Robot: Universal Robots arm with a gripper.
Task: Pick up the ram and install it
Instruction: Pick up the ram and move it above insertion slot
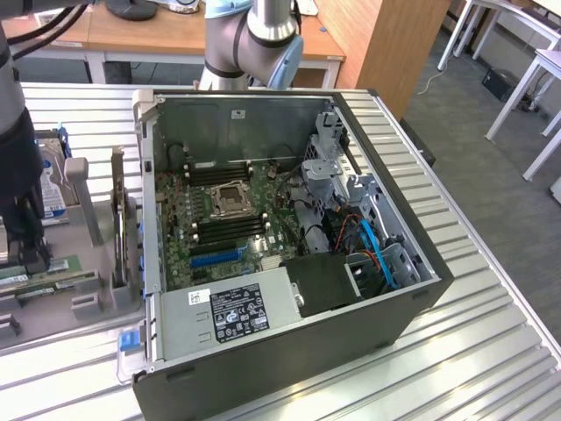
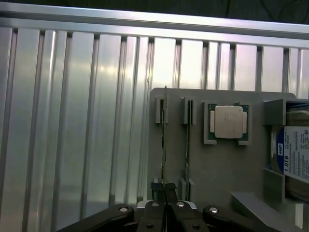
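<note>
Clamped shut, the tool [image 2: 165,187] grips the near end of the ram [image 2: 164,125], which stands on edge in its slot in the grey holder [image 2: 217,169]. Just beside it stands a second stick [image 2: 187,145], then a CPU chip [image 2: 228,121], all on the ribbed surface [image 2: 72,121].

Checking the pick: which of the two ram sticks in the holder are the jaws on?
The ram stick farther from the CPU chip; the gripper has jaws shut on it.

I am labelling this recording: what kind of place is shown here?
Probably a robotics lab in an office room: an open black computer tower lies on a ribbed aluminium table, with wooden desks behind.
</note>
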